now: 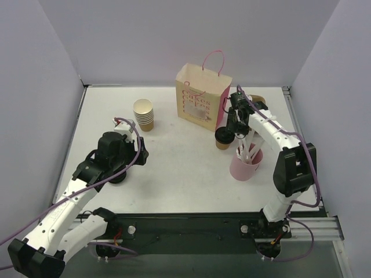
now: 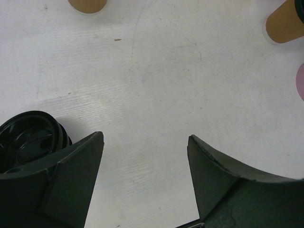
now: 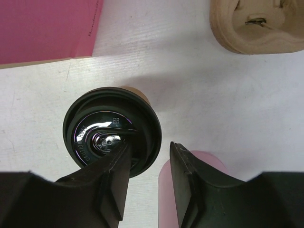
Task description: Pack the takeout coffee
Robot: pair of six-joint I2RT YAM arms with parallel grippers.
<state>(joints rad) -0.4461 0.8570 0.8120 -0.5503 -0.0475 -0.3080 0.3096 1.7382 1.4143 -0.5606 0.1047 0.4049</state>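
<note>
Takeout coffee (image 1: 224, 139) stands upright on the table (image 1: 174, 168), not bagged, just in front of the paper bag (image 1: 203, 98) and right beside the pink straw cup (image 1: 246, 165). Risk: the spot is tight. Pinching only the black lid (image 3: 111, 137) rim could pop it off or tip the cup, and the outer finger could knock the pink cup. Right gripper (image 3: 149, 148) hovers over the lid, jaws partly parted, clamping nothing; one finger overlaps the lid, contact unclear. Left gripper (image 2: 145, 137) spread wide, empty, well apart.
</note>
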